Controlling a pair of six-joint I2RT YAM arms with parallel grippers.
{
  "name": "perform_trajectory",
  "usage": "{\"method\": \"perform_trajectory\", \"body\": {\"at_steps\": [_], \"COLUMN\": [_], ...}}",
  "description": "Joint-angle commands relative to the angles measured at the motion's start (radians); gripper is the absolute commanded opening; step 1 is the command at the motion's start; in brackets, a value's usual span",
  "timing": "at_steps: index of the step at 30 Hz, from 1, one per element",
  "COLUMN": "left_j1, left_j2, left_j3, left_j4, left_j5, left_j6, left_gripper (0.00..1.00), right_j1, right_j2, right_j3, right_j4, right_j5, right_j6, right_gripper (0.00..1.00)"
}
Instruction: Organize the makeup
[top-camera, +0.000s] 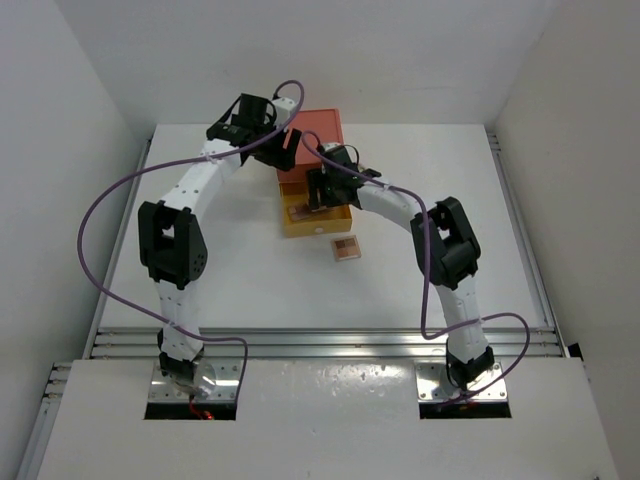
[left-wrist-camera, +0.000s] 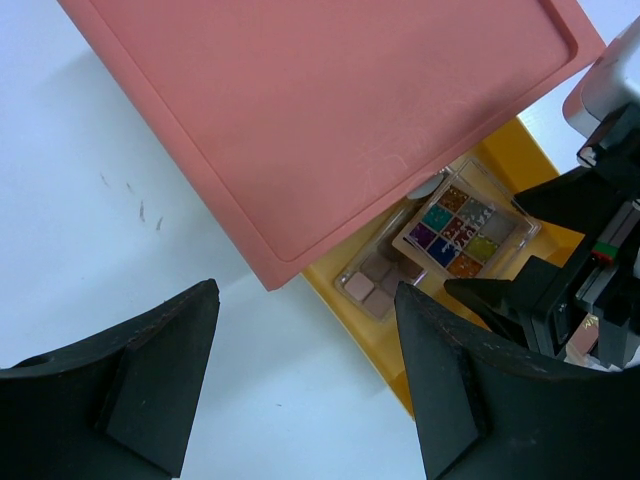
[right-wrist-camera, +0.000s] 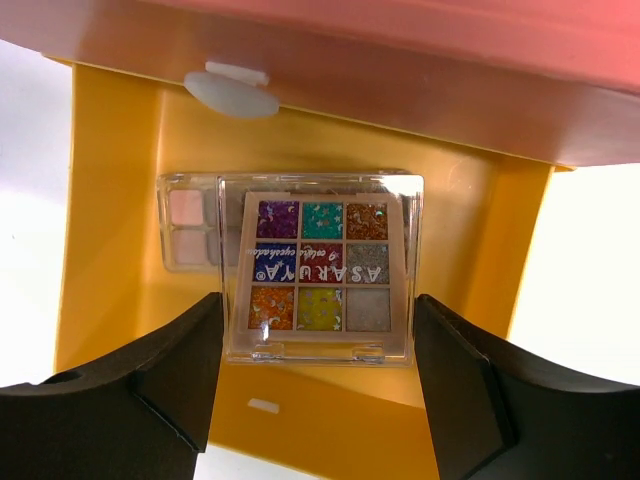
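Right wrist view: the right claw (right-wrist-camera: 320, 300) is pinching a square glitter palette (right-wrist-camera: 320, 265), one black finger against each side edge with no gap showing. The palette has nine sparkly pans under a clear lid, and its near end sits directly between the fingertips. Its far end overlaps a pale palette (right-wrist-camera: 188, 235) of pinkish pans, which pokes out ahead and to the claw's left. Both lie inside the yellow drawer (right-wrist-camera: 105, 200), whose floor spreads under and beyond the claw. Farther ahead the drawer runs in beneath the orange-red box (right-wrist-camera: 420, 35), with a white oval tab (right-wrist-camera: 232, 90) at that seam.

Left wrist view: the left claw (left-wrist-camera: 305, 300) is spread wide and grips nothing, with bare white table between its fingers. The flat top of the box fills the space ahead of it. The drawer's pulled-out part lies ahead and to its right, both palettes inside, and the right claw's black fingers reach in from the far right to the glitter palette's edge.

Top external view: another square palette (top-camera: 345, 247) with small pans lies on the table (top-camera: 450, 170), just behind the right claw toward the arm bases, apart from the drawer.
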Motion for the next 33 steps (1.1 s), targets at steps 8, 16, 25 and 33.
{"method": "perform_trajectory", "body": {"at_steps": [8,16,25,33], "left_j1": [0.000,0.000,0.000,0.000], "left_j2": [-0.063,-0.063,-0.063,-0.063], "left_j3": [-0.013,-0.022,-0.022,-0.022], "left_j4": [0.018,0.018,0.018,0.018], "left_j5": [0.039,0.039,0.039,0.030], "left_j6": [0.020,0.038,0.048,0.057], "left_gripper": [0.77,0.77,0.77,0.77], "right_j1": [0.003,0.007,0.033,0.038], "right_j2": [0.016,-0.001,-0.076,-0.028], "right_j3": [0.068,0.098,0.049,0.068], "right_j4": [-0.011,-0.022,0.061,-0.022], "right_j5": [-0.020,-0.048,-0.040,-0.011], "right_j6": [0.008,-0.050,-0.128,-0.055], "right_gripper": [0.90,0.96,0.16,0.00]}}
